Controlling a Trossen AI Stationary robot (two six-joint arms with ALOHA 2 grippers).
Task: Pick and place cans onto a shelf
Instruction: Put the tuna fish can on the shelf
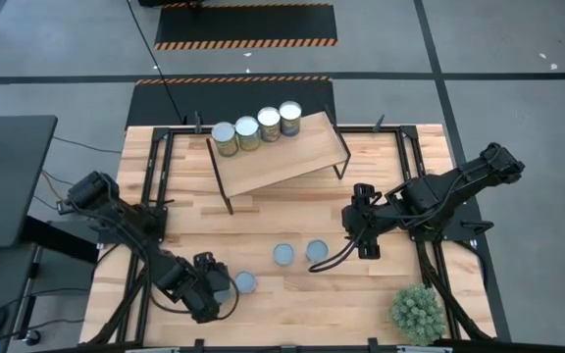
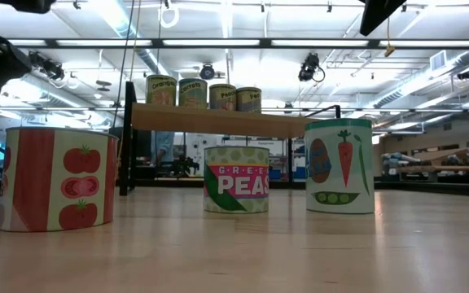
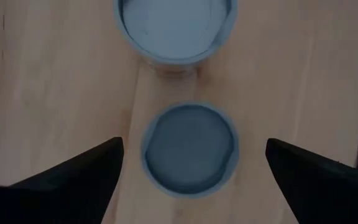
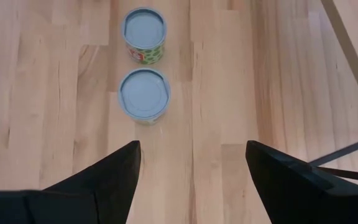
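Four taller cans (image 1: 258,127) stand in a row on the far left edge of the light-wood shelf (image 1: 282,157); they also show in the low view (image 2: 202,91). Four short cans stand on the table (image 1: 245,283), (image 1: 282,255), (image 1: 316,251). My left gripper (image 1: 216,289) is open at the near left, pointing down. Its fingers stand on either side of a shadowed short can (image 3: 189,149) without touching it, and another can (image 3: 176,28) stands just beyond. My right gripper (image 1: 364,235) is open and empty right of the middle; two cans (image 4: 145,93), (image 4: 145,34) stand ahead of it.
A green spiky plant (image 1: 417,312) stands at the near right corner. The shelf's black legs (image 1: 229,201) stand on the far half of the table. In the low view a tomato can (image 2: 55,179), a peas can (image 2: 236,179) and a carrot can (image 2: 339,167) stand before the shelf (image 2: 218,120).
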